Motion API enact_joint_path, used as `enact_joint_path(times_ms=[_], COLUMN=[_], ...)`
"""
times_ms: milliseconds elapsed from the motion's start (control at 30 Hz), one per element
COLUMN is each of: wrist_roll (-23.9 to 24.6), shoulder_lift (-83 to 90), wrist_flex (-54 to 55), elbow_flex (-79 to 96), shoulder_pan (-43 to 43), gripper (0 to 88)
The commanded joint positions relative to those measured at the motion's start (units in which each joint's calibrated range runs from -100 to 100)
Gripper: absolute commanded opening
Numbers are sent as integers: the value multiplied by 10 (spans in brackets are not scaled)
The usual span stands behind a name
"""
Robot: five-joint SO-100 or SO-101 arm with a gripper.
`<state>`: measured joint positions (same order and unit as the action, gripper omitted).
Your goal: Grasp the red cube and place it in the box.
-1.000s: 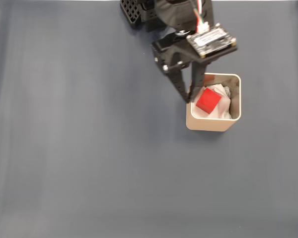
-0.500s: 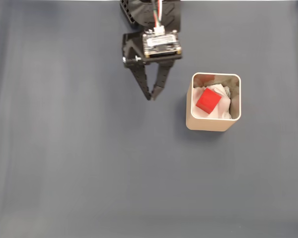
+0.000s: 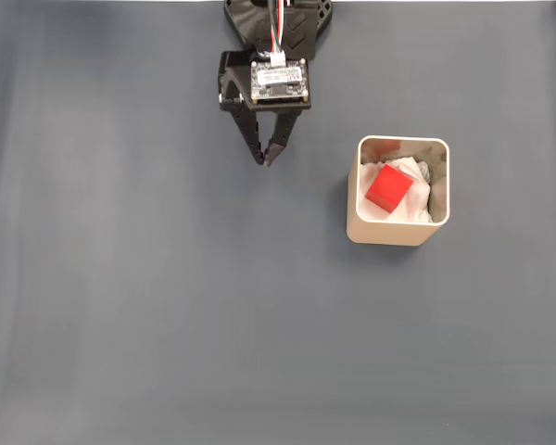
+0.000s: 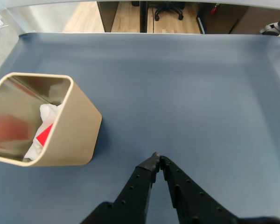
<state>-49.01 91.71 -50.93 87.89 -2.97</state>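
The red cube (image 3: pixel 388 188) lies inside the beige box (image 3: pixel 396 234) on white padding, right of centre in the fixed view. In the wrist view the box (image 4: pixel 77 135) stands at the left and a sliver of the red cube (image 4: pixel 45 135) shows over its rim. My black gripper (image 3: pixel 263 161) hovers over the bare mat to the left of the box and apart from it, shut with its tips together and nothing held. From the wrist camera the gripper (image 4: pixel 156 158) rises from the bottom edge, tips touching.
A dark blue-grey mat (image 3: pixel 167 306) covers the table. The arm's base (image 3: pixel 276 19) sits at the top edge of the fixed view. Beyond the mat's far edge the wrist view shows a wooden floor and chair legs (image 4: pixel 170 9).
The gripper has left the box, swung left and drawn back toward the arm's base. Its fingers have closed. The red cube stays in the box.
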Motion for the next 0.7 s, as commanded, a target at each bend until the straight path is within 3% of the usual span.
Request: enact_joint_path(times_ms=[0,667], wrist_roll=[-8,-19], shoulder_lift=[29,83], wrist_flex=[-2,-78], elbow_flex=[23,119], shoulder_pan=[0,21], gripper=[2,2])
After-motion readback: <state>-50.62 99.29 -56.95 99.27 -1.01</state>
